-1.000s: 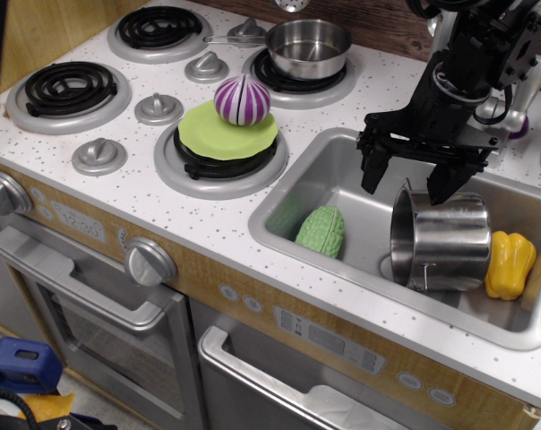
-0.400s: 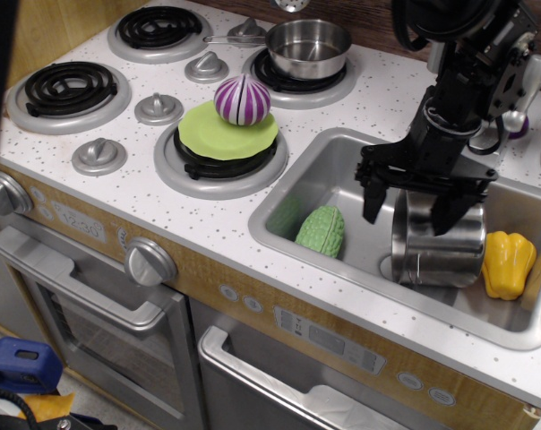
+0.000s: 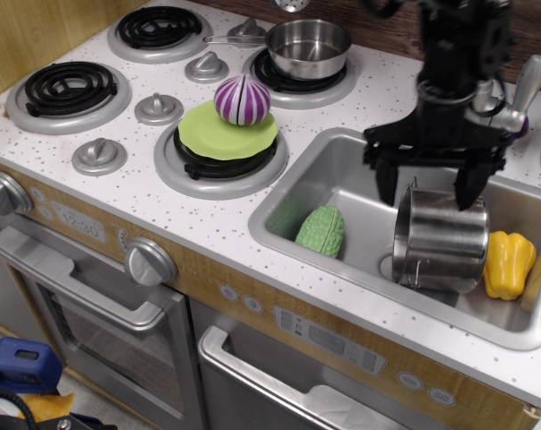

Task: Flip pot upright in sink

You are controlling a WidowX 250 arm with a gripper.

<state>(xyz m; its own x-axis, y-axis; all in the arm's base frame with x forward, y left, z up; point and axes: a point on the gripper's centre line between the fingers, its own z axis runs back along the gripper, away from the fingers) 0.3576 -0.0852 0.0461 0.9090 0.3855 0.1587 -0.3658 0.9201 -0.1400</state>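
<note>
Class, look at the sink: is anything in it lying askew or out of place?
Yes. The pot lies on its side in the sink, mouth facing left, beside a yellow pepper. The open pincer hovers just above it without gripping it.

Shiny steel pot (image 3: 442, 244), yellow pepper (image 3: 509, 264), green toy vegetable, purple-and-white striped onion (image 3: 242, 99), speckled white countertop (image 3: 208, 219)

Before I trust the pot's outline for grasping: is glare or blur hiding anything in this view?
In observation.image, the pot mirrors its surroundings, so its edges blend with the sink; the pincer above looks open, and is noticeably blurred.
</note>
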